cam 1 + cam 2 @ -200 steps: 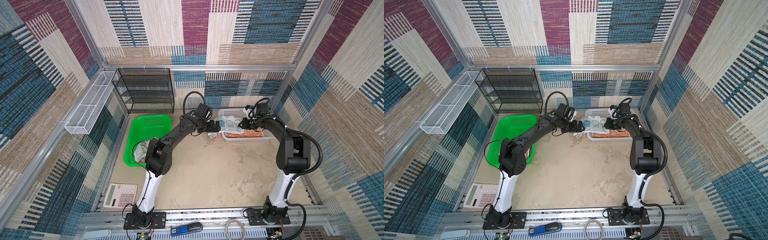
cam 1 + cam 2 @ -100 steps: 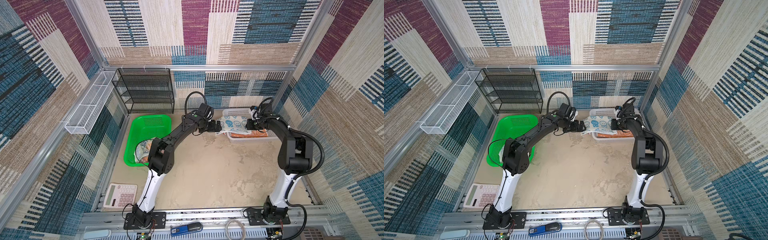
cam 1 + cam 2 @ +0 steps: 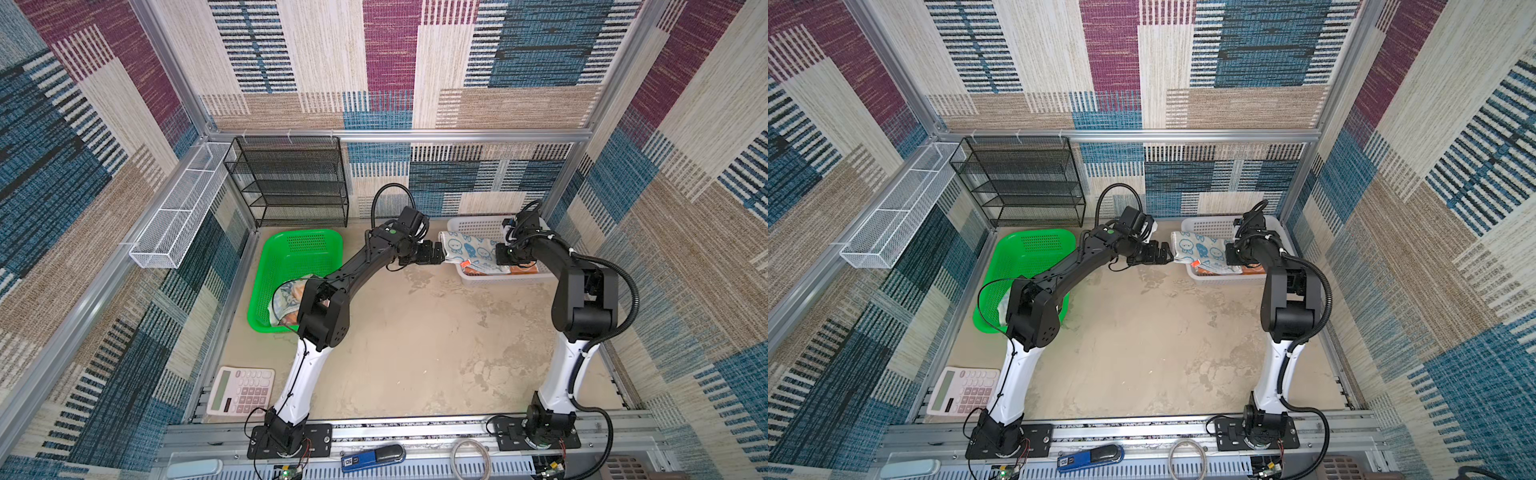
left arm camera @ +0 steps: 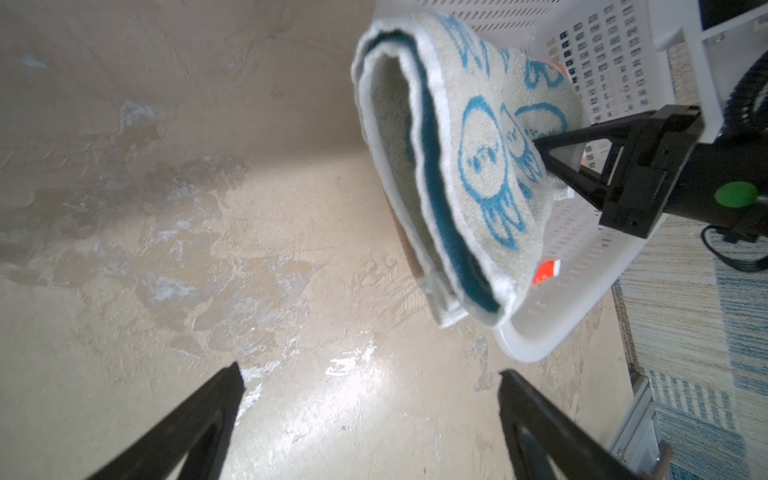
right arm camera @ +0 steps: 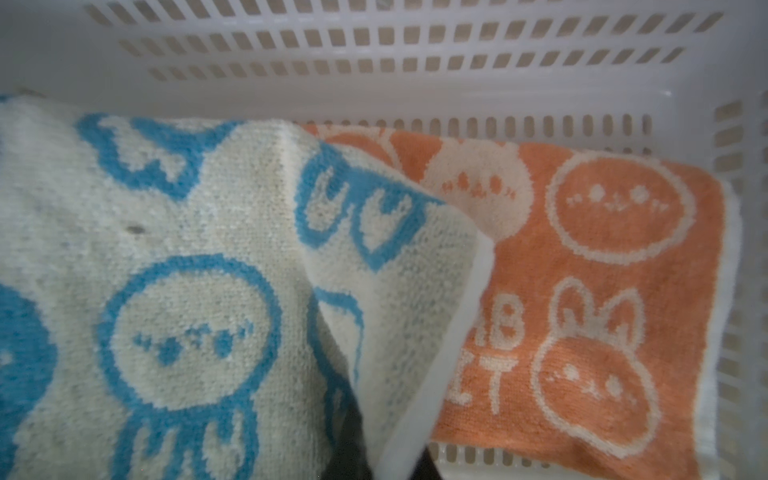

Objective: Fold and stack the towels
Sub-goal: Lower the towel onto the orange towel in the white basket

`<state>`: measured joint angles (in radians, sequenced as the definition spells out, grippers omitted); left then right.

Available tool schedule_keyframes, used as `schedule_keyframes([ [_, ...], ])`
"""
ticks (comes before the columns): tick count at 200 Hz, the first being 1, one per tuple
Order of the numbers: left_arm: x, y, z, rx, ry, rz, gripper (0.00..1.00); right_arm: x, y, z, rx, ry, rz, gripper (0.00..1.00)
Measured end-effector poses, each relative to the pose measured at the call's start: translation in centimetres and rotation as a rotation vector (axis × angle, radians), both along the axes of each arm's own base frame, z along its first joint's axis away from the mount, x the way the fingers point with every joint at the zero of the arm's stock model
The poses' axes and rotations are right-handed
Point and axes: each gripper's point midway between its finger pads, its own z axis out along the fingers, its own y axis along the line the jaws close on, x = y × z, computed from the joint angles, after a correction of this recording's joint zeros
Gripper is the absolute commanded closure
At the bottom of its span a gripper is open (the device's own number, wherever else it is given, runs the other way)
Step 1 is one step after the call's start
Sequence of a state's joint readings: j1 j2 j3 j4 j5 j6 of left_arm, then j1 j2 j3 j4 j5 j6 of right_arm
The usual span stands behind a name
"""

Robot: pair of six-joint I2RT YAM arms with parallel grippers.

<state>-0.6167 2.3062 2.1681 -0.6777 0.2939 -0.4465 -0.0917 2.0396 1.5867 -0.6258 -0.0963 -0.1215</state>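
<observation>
1. Well away from the white basket (image 3: pixel 471 225) and off to the robot's left, a green basket (image 3: pixel 307 249) is holding a crumpled towel (image 3: pixel 286 298), which is not yet folded.
2. Just outside the white basket's left rim, the left gripper (image 3: pixel 435 254) is hovering over the table (image 3: pixel 415 332). Its jaws are spread wide with nothing between them. It has barely shifted over the last second and is standing just clear of the towel end that faces it.
3. The right gripper (image 4: pixel 539 153) is pinching the folded blue rabbit towel (image 3: pixel 469 249) with its jaws closed tight on the cloth. In the last second it has been drawing the towel a little farther over the white basket. Most of the towel is now hanging above the basket, and only its folded end is still overhanging the left rim.
4. On the white basket's floor, the orange towel (image 5: pixel 602 291) is lying flat and folded. A loose corner of the blue rabbit towel is reaching over it, and I cannot tell whether the two are touching.
5. Judging from this, the second towel's fold is done and the stacking is under way. Still to come are lowering it squarely onto the orange towel, releasing it, and then dealing with the third towel.
</observation>
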Motion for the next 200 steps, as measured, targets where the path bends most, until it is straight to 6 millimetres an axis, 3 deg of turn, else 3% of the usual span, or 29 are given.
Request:
schedule_keyframes([
  [47, 0.0, -0.1, -0.7, 0.007, 0.009, -0.001, 0.01, -0.4, -0.8, 0.6, -0.048, -0.008, -0.013, 1.0],
  [134, 0.3, -0.3, -1.0, 0.008, 0.013, -0.002, 0.01, -0.8, -1.4, 5.9, -0.15, -0.16, 0.053, 1.0],
  [165, 0.5, -0.5, -0.8, 0.007, 0.01, -0.002, 0.01, -0.6, -0.8, 7.9, -0.128, -0.224, 0.107, 1.0],
  [200, 0.3, -0.4, -1.1, 0.017, 0.024, -0.002, 0.01, 0.4, -2.3, 7.4, -0.113, -0.218, 0.102, 1.0],
])
